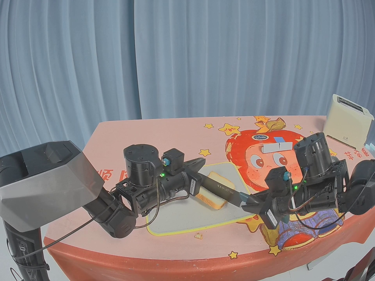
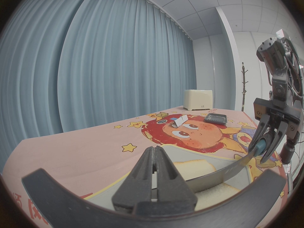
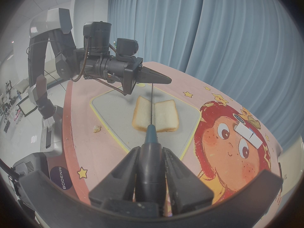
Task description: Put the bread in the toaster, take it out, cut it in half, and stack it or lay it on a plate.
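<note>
Bread [image 1: 211, 202]: one slice, lying flat on the cutting board [image 1: 175, 215] near the middle of the table [image 1: 156, 137], and the blade is right across it!
Knife [image 1: 218, 186]: one, edge down along the slice's midline, with bread showing on both sides of it in the right wrist view.
Right gripper [image 1: 250, 203]: clamped tight around the knife's handle, with the blade running out over the board towards the other arm.
Left gripper [image 1: 201, 162]: fingers pressed together with nothing between them, poised at the far end of the blade. I cannot tell whether it actually touches the blade.
Stage: this looks like the cutting step, mid-slice. Whether the blade has gone clean through is hidden.
Done, by my reading: the bread is out on the board and not in the toaster [image 1: 349, 123], so the toasting part seems finished.
Left to do: finish the halving, then stack or lay the pieces on a plate.
Dark tray [image 2: 216, 118]: one, sitting near the toaster, well apart from the board, and probably the plate for the halves.
Count: one slice, one knife, one board, one toaster, one tray, two grippers.
Crumb [image 1: 198, 236]: one loose bit on the table, just off the board's near edge.
</note>
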Robot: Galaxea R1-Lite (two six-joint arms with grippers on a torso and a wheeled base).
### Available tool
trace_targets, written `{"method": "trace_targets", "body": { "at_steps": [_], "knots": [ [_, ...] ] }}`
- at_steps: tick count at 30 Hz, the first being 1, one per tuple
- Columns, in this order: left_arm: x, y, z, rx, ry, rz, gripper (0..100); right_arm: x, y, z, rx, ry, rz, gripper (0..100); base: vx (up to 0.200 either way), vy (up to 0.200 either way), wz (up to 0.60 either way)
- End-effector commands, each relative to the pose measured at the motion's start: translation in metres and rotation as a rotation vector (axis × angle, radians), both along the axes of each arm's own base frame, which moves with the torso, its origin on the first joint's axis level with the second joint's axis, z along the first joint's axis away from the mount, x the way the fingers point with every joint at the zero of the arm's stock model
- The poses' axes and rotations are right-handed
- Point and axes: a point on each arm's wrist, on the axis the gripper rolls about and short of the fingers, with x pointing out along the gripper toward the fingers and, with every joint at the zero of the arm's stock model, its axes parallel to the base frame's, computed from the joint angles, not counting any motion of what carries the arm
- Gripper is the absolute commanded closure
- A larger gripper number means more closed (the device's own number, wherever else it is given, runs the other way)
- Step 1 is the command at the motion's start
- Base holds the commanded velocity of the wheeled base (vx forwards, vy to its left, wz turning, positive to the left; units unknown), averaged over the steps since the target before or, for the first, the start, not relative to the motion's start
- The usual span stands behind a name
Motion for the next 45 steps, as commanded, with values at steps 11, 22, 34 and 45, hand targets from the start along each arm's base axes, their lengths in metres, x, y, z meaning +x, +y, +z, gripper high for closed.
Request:
{"method": "trace_targets", "body": {
  "at_steps": [11,22,34,45],
  "knots": [
    [-0.002,0.001,-0.002,0.01,0.012,-0.001,100,0.001,0.001,0.003,0.008,-0.012,-0.003,100,0.0,0.0,0.0],
    [-0.004,0.002,0.009,-0.01,-0.017,0.0,100,-0.002,-0.002,-0.009,-0.019,0.026,-0.002,100,0.0,0.0,0.0],
    [-0.003,0.003,0.009,-0.008,-0.015,0.008,100,0.003,0.002,0.013,0.039,-0.039,-0.011,100,0.0,0.0,0.0],
    [-0.001,0.001,-0.012,0.027,0.031,0.005,100,0.001,0.001,0.003,0.011,-0.008,-0.01,100,0.0,0.0,0.0]
  ]
}}
